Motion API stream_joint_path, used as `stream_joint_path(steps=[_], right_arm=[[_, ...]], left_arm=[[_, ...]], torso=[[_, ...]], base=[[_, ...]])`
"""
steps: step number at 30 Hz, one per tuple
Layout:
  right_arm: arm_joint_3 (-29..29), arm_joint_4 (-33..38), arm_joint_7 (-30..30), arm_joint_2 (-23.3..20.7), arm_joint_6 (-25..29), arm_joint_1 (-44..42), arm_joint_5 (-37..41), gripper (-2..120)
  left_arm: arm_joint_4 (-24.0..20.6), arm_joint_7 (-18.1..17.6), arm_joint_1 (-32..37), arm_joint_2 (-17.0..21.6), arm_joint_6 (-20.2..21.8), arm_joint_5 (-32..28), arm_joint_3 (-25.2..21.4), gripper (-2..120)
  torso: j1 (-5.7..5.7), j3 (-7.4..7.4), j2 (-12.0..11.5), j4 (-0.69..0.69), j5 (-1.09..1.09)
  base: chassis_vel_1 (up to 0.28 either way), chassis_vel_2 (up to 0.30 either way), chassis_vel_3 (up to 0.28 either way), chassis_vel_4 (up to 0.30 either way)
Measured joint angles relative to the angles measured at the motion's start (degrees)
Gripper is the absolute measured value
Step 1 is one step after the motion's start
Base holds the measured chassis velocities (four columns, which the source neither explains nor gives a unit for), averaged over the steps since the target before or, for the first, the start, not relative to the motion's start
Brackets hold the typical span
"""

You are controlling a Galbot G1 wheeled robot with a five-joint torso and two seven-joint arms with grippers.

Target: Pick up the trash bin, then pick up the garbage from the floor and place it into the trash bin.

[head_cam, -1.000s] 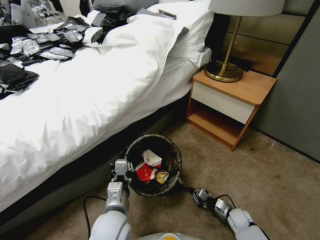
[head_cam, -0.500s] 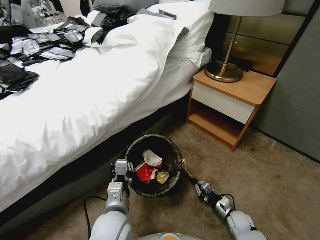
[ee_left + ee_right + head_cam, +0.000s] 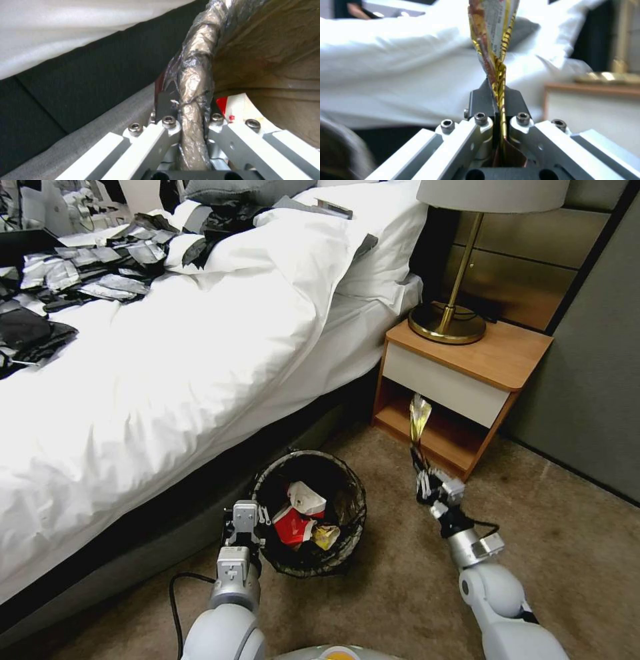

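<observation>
The trash bin (image 3: 347,483), round with a dark liner bag over its rim, hangs beside the bed with my left gripper (image 3: 241,532) shut on its near-left rim (image 3: 196,75). Inside lie red-and-white wrappers (image 3: 293,517) and a yellow piece (image 3: 325,537). My right gripper (image 3: 420,460) is raised to the right of the bin, in front of the nightstand. It is shut on a yellow foil wrapper (image 3: 419,417) (image 3: 495,37) that stands up from the closed fingers (image 3: 480,100). The floor (image 3: 547,553) is beige carpet.
A bed with a white duvet (image 3: 167,367) fills the left side, its dark base just behind the bin. A wooden nightstand (image 3: 460,387) with a brass lamp (image 3: 450,323) stands at the right, against a grey wall (image 3: 587,380). Open carpet lies to the right.
My right gripper has risen from the carpet beside the bin and swung right, lifting the yellow wrapper up in front of the nightstand. The left gripper and bin have barely moved.
</observation>
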Motion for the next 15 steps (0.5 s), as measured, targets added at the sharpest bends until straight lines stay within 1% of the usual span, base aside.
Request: stream_joint_path(steps=[1,2,4,6,8,10,11,12,15], right_arm=[[-0.85,2.28,-0.24,0.0,0.01,-0.72,-0.6,0],[-1.97,4.72,-0.77,-0.08,0.01,-1.52,-1.97,0],[-2.69,5.72,-1.06,-0.11,0.01,-1.92,-3.02,0],[-5.15,7.83,-2.01,-0.21,0.3,-2.92,-6.34,0],[-5.95,8.13,-2.19,-0.22,0.42,-3.13,-7.19,0],[-9.7,8.48,-2.58,-0.27,0.83,-3.89,-10.36,0],[-10.93,8.37,-2.61,-0.26,0.97,-4.0,-11.22,0],[-10.93,8.37,-2.61,-0.26,0.97,-4.0,-11.22,0],[-15.76,6.28,-2.45,-0.25,1.1,-3.95,-14.33,0]], left_arm=[[0.13,0.01,0.0,0.05,0.0,0.01,0.03,0],[0.16,0.01,-0.02,0.11,0.0,0.01,0.09,0],[0.19,0.02,-0.04,0.15,0.0,0.01,0.11,0],[0.21,0.02,-0.06,0.21,-0.01,0.02,0.17,0],[0.21,0.02,-0.06,0.22,-0.01,0.04,0.2,0],[0.26,0.04,0.04,0.3,-0.01,0.19,0.46,0],[0.26,0.03,0.08,0.3,-0.01,0.23,0.54,0],[0.26,0.03,0.08,0.3,-0.01,0.23,0.54,0],[0.36,0.06,0.17,0.23,-0.01,0.43,0.78,0]], torso=[[0.0,0.0,0.0,-0.02,0.0],[0.0,0.0,0.0,-0.01,-0.01],[0.0,0.0,0.0,-0.01,0.0],[0.0,0.0,0.0,-0.01,-0.01],[0.0,0.0,0.0,-0.01,0.0],[0.0,0.0,0.0,-0.01,-0.01],[0.0,0.0,0.0,0.0,0.0],[0.0,0.0,0.0,0.0,0.0],[0.0,0.0,0.0,-0.01,0.0]], base=[[0.0,0.0,0.0,0.0],[0.0,0.0,0.0,0.0],[0.0,0.0,0.0,0.0],[0.0,0.0,0.0,0.0],[0.0,0.0,0.0,0.0],[0.0,0.0,0.0,0.0],[0.0,0.0,0.0,0.0],[0.0,0.0,0.0,0.0],[0.0,0.0,0.0,0.0]])
